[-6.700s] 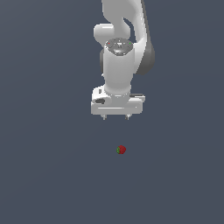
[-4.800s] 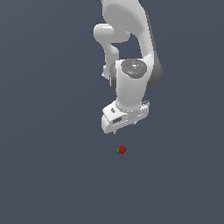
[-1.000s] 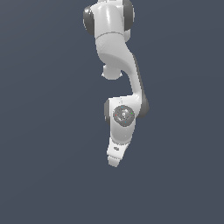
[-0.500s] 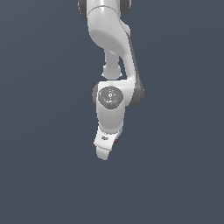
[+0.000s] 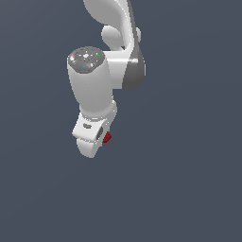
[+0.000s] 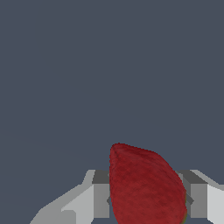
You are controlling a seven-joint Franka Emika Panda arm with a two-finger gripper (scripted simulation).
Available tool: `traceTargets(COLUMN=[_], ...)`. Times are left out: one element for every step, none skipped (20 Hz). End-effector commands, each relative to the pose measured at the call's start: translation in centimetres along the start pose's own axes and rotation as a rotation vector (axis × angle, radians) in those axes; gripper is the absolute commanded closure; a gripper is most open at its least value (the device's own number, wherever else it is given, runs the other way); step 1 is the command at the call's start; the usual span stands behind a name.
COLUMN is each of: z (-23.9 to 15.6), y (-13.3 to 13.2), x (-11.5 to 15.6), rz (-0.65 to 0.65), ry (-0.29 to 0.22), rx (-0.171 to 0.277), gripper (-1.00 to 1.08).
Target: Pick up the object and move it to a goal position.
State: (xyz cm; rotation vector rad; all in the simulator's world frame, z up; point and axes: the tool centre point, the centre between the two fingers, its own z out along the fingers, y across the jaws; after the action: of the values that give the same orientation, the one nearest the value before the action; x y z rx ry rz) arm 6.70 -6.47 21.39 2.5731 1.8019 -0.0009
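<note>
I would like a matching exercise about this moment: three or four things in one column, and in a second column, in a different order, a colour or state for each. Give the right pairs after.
Things:
1. strawberry
2. gripper
3. floor
4. round cap on the arm's wrist joint

Colours or states:
A. plain dark blue-grey, nothing lying on it in view
B. red, clamped between the two fingers
C. white and grey, shut around a small fruit
D. grey disc with small pale dots, seen in the exterior view

Pairs: 1-B, 2-C, 3-A, 4-D
</note>
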Motion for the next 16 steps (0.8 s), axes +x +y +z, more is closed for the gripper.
traceTargets(z=[-2.7,-3.7,-4.8,-5.8,-6.8,-7.8,-8.9,-9.9,-10.9,-11.8,-12.8,-13.8,-14.7,-15.6,-16.5,-17.3], y=[0.2,0.3,0.4,0.5,0.6,0.7,0.8,0.9,1.0,1.1,1.2,1.4,1.5,1.6,1.7,1.8], x=[-1.5,-2.1,-2.7,-3.3,-3.9,-4.5,-5.0,-5.6,-6.2,-6.7,-7.3,-7.8,-8.4,-8.9,-9.4,-9.9], rz=[-0.001,-0.001,-0.001,-0.001,-0.001,-0.001,-0.001,-0.001,-0.001,-0.001,-0.001,-0.001,-0.001,-0.001,-0.001,-0.001], ry=[0.001,0.001,0.001,0.001,0.002,0.002,0.002,0.002,0.002,0.002,0.002,0.002,0.002,0.002,0.002,0.002], rx=[0.000,0.000,0.000,0.000,0.000,0.000,0.000,0.000,0.000,0.000,0.000,0.000,0.000,0.000,0.000,0.000], gripper=[1.08,1.08,1.08,1.08,1.08,1.08,1.08,1.08,1.08,1.08,1.08,1.08,1.08,1.08,1.08,1.08])
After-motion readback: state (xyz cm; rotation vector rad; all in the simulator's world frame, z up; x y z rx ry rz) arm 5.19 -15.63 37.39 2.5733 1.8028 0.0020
